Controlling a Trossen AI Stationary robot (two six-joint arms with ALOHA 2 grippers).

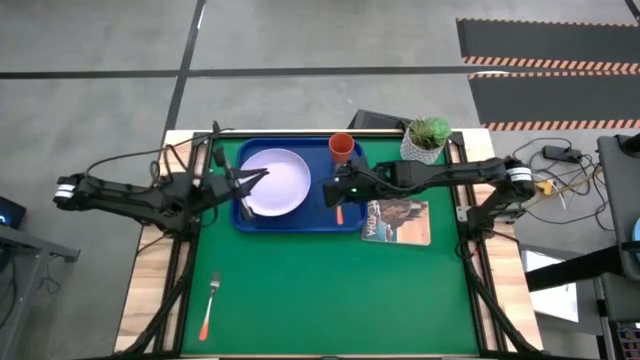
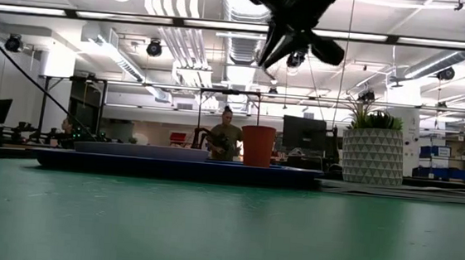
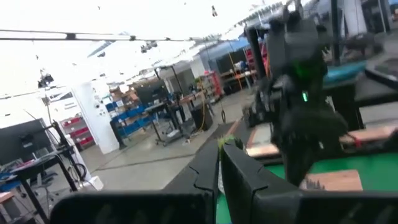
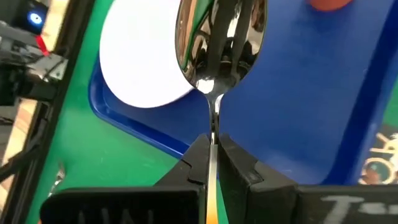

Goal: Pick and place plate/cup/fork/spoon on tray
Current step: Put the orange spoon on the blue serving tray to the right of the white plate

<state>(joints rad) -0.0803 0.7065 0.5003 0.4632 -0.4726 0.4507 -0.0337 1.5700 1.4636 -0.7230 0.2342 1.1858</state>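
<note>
The blue tray (image 1: 322,215) lies on the green mat, with the pale plate (image 1: 278,183) on its left half and the orange-red cup (image 1: 341,148) standing in its far right corner. My right gripper (image 1: 338,190) is above the tray's right half, shut on the spoon (image 4: 217,43). My left gripper (image 1: 252,180) is over the plate's left edge; in the left wrist view (image 3: 219,163) its fingers are shut and empty. The fork (image 1: 208,305) lies on the mat near the front left, tines toward the far edge. My right gripper pinches the spoon's slim neck (image 4: 212,127), just behind the bowl, between its two fingers. The fingers point down at the tray and lie across the spoon. The silver bowl sticks out on the far side of the fingers, the orange handle (image 1: 339,213) on the near side, and the spoon is clear of the tray.
A printed booklet (image 1: 397,220) lies on the mat right of the tray. A white pot with a green plant (image 1: 427,140) stands at the far right. Bare blue tray floor (image 4: 292,93) lies under the spoon, between plate and cup. A person (image 2: 225,138) shows in the room behind.
</note>
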